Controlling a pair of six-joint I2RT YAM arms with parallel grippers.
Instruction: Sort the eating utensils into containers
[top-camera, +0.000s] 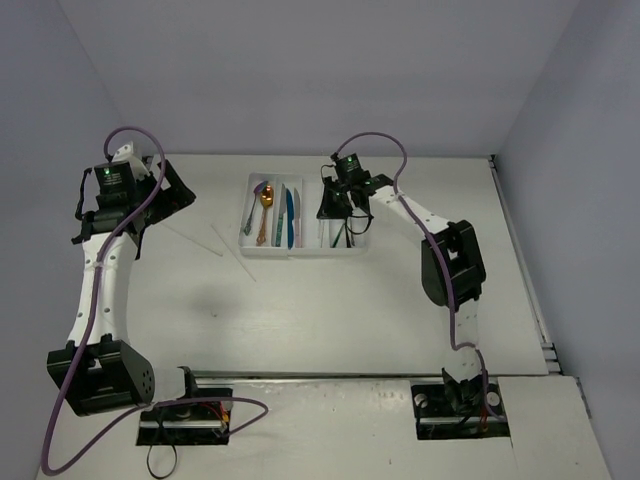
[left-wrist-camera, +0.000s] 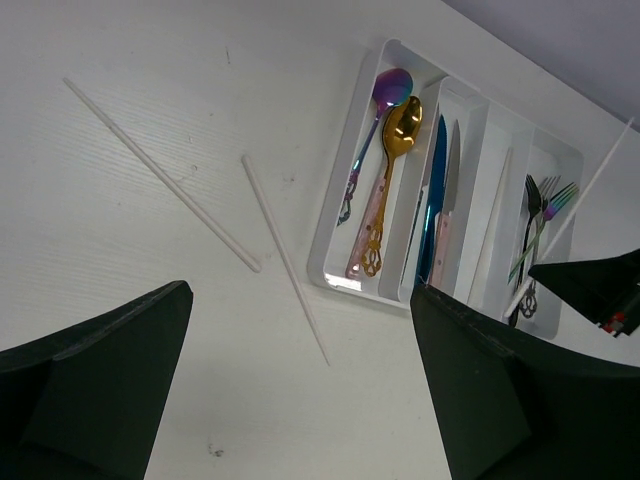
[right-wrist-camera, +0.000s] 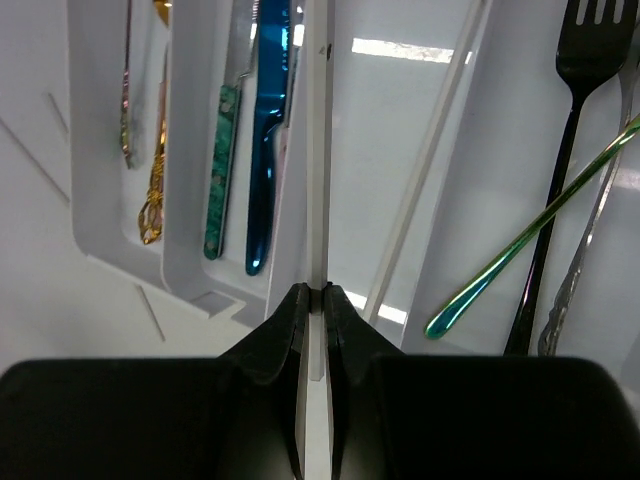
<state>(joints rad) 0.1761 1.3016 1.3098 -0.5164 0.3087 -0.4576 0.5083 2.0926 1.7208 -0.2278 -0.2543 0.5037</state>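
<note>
My right tool (right-wrist-camera: 315, 292) is clamped on a pale stick (right-wrist-camera: 318, 140) at frame centre over the white tray (right-wrist-camera: 90, 150), so I should align it lengthwise with the stick compartment (right-wrist-camera: 375, 170) right of the blue knife (right-wrist-camera: 268, 130), drop low, then release; left tool (left-wrist-camera: 300, 385) hangs wide open.

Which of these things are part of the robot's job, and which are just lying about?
Job: white tray; gold spoon; purple spoon; blue knife; forks; loose stick; second loose stick; held stick in the right pincer.
Just there: purple cables on the arms.
</note>
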